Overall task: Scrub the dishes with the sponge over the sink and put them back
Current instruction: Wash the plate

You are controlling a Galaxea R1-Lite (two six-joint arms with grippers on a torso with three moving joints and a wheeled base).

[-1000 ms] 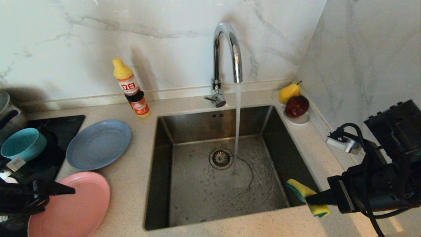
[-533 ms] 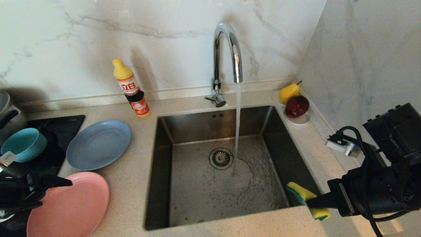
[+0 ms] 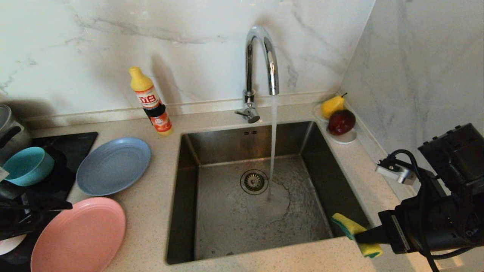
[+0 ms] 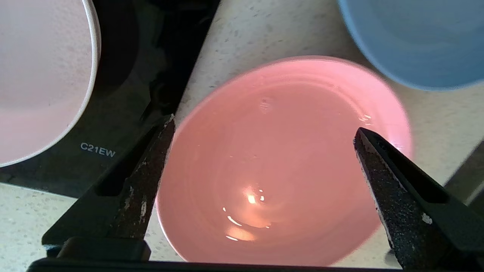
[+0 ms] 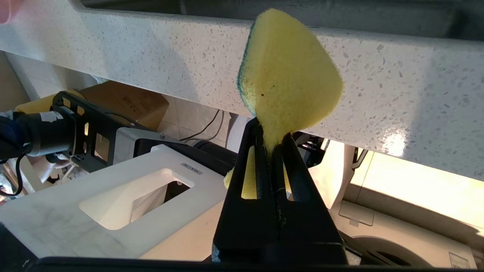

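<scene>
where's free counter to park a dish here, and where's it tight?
Bare counter: the strip between the grey-blue plate and the sink, and the strip behind the sink around the faucet. Crowded: far left, where the pink plate, teal bowl and open left gripper cluster. The back right corner holds the fruit dish.

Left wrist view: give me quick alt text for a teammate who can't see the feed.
The left gripper hangs open above the pink plate, its black fingers spread to either side of the wet, glossy plate on the speckled counter. A pale pink bowl sits on a black cooktop beside it, and the grey-blue plate lies beyond.
</scene>
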